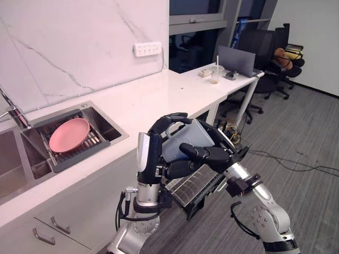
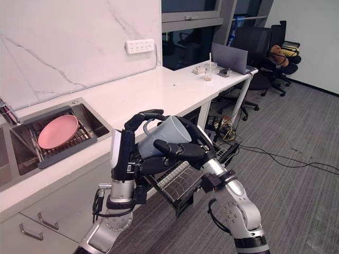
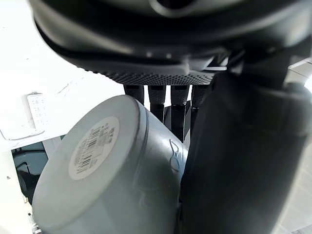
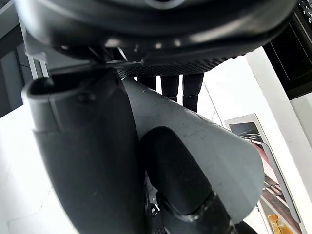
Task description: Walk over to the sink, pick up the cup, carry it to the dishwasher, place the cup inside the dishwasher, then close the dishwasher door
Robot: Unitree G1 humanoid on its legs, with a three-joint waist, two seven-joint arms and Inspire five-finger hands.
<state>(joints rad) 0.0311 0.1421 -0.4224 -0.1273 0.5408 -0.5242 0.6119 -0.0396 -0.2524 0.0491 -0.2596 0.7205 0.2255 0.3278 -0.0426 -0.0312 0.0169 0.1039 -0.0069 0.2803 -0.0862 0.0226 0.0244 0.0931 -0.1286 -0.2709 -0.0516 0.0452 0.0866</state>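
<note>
our left hand (image 1: 151, 159) curls round the grey cup (image 1: 186, 138) and our right hand (image 1: 212, 155) wraps it too; we hold it off the front edge of the counter (image 1: 148, 98), above the open dishwasher rack (image 1: 192, 186)

Head stereo pair looks down and forward over both arms: worktop (image 1: 159, 95) and sink (image 1: 103, 120) at left, carpeted floor (image 1: 302, 132) at right. Right eye sits slightly rightward, same scene, near-full overlap. Wrist cameras look along left hand (image 3: 170, 39) and right hand (image 4: 146, 24) from very close. Both share the cup (image 3: 97, 165): left wrist sees its base, right wrist its side wall.
</note>
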